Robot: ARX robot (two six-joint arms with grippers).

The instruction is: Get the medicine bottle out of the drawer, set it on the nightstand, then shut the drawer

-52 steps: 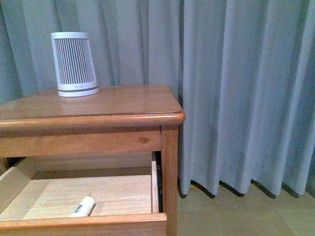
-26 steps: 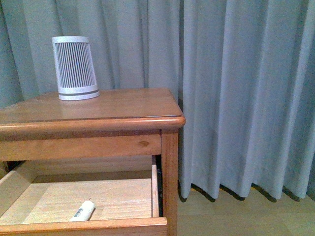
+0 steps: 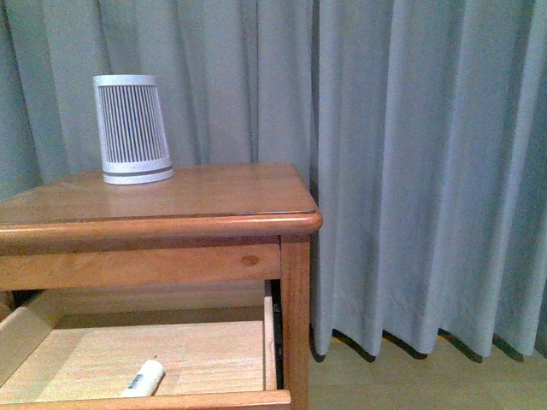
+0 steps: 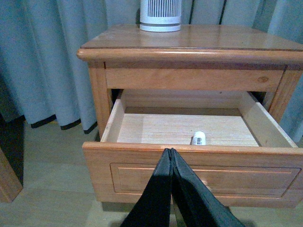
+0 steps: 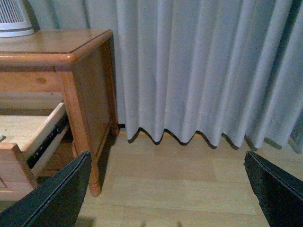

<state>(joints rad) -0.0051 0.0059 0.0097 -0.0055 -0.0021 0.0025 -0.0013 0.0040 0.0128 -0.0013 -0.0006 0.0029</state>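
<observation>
The orange-brown nightstand stands at the left of the front view. Its upper drawer is pulled out, showing pale wood inside. The small white medicine bottle lies on its side on the drawer floor near the front wall; it also shows in the left wrist view. My left gripper is shut and empty, just in front of the drawer's front panel, its tips near the top edge. My right gripper is open and empty over the floor to the right of the nightstand. Neither arm shows in the front view.
A large white ribbed tapered cylinder stands on the back left of the nightstand top. Grey-blue curtains hang behind and to the right. Pale wood floor lies to the right of the nightstand.
The front view has tilted upward: nightstand, cylinder and drawer sit lower in the picture than before. The bottle lies in the same spot in the drawer.
</observation>
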